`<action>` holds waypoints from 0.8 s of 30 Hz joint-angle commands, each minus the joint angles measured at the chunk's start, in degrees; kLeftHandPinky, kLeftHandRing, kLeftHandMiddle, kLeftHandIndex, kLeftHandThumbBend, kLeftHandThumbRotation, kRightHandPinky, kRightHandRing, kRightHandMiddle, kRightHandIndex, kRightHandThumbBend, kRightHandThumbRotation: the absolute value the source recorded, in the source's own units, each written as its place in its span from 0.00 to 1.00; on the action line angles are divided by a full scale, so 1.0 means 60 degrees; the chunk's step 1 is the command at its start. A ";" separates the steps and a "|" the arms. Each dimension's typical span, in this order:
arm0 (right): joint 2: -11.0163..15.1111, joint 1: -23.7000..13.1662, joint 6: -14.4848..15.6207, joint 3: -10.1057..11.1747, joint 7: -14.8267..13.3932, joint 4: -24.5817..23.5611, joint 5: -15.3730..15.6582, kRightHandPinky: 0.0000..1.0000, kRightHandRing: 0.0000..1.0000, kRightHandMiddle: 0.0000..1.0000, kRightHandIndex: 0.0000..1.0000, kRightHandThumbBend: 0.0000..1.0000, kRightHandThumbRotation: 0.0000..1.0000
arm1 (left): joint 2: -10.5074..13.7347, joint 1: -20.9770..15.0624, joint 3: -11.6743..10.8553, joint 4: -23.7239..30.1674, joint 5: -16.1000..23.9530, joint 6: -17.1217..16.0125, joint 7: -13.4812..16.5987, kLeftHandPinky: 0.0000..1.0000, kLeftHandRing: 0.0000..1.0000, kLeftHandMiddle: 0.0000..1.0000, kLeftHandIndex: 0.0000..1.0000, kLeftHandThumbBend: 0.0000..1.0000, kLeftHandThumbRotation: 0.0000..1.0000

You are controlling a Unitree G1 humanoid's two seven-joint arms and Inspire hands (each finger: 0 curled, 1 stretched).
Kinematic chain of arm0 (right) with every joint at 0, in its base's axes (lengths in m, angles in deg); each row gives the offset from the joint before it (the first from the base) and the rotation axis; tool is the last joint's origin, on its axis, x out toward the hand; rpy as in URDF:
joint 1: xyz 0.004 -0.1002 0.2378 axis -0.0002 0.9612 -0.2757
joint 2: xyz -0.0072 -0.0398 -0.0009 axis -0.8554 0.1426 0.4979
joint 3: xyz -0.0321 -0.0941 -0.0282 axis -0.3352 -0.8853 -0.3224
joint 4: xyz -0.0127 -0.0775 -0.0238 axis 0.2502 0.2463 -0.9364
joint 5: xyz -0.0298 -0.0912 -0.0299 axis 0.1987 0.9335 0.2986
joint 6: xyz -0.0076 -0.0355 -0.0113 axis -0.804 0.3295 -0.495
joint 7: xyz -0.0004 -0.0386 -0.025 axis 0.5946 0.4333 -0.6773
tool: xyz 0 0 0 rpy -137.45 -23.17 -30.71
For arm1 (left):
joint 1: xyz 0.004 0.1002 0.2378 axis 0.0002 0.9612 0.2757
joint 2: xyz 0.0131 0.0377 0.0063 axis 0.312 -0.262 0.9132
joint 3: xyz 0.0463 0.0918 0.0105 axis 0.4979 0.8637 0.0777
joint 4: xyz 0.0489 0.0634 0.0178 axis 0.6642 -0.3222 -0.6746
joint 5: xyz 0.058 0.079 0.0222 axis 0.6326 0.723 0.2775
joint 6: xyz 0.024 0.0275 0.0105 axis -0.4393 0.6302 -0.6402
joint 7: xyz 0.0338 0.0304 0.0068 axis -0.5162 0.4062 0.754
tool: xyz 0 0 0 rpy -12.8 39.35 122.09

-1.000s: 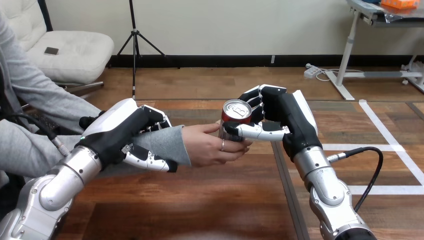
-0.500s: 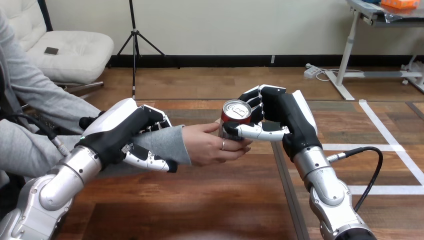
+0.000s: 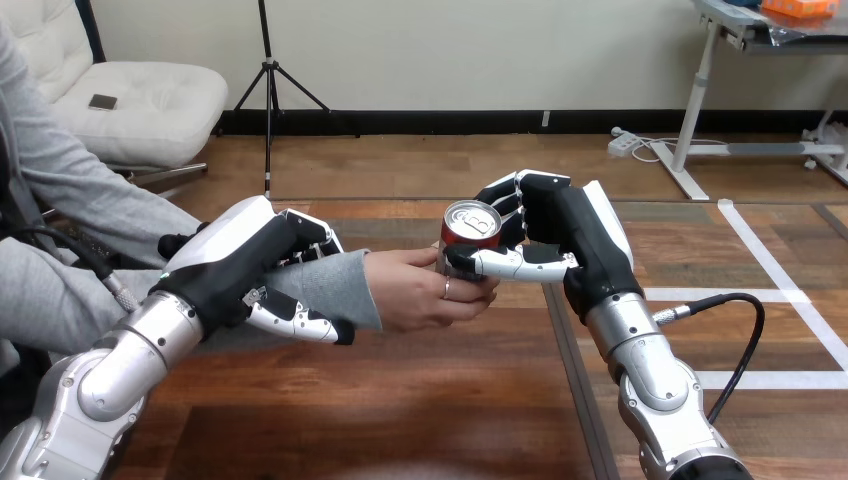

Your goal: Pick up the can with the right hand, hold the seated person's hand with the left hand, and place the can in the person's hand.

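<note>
The right hand (image 3: 572,240) is clamping the red drink can (image 3: 468,226), its thumb crossing the can's near side and its fingers wrapping the far side. Just left of it, the person's hand (image 3: 425,292) is cupping the can from below. The left hand (image 3: 245,268) is gripping the grey-sleeved wrist (image 3: 335,285), fingers over, thumb under, above the wooden table (image 3: 400,400).

Can (image 3: 472,221) with a shiny bare-metal top and glossy red side; left hand (image 3: 240,265) and right hand (image 3: 562,238) of matt black plastic under smooth white shells; brushed silver metal forearms (image 3: 650,372); soft grey cloth sleeve (image 3: 330,285); smooth, faintly glossy wooden table (image 3: 400,400)
</note>
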 commanded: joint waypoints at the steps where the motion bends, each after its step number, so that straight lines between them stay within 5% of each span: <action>1: -0.0003 -0.0891 -0.0075 0.0072 0.0025 -0.0516 -0.0181 0.33 0.36 0.41 0.44 0.73 0.00 | -0.0061 -0.0457 -0.0265 0.0553 -0.0285 -0.0008 0.0015 0.24 0.29 0.36 0.46 0.75 0.00; 24: -0.0020 -0.0814 0.0477 0.0155 0.0305 -0.0801 -0.0402 0.35 0.40 0.45 0.47 0.77 0.00 | -0.0026 -0.0474 -0.0281 0.0506 -0.0215 -0.0024 0.0050 0.25 0.30 0.37 0.47 0.75 0.00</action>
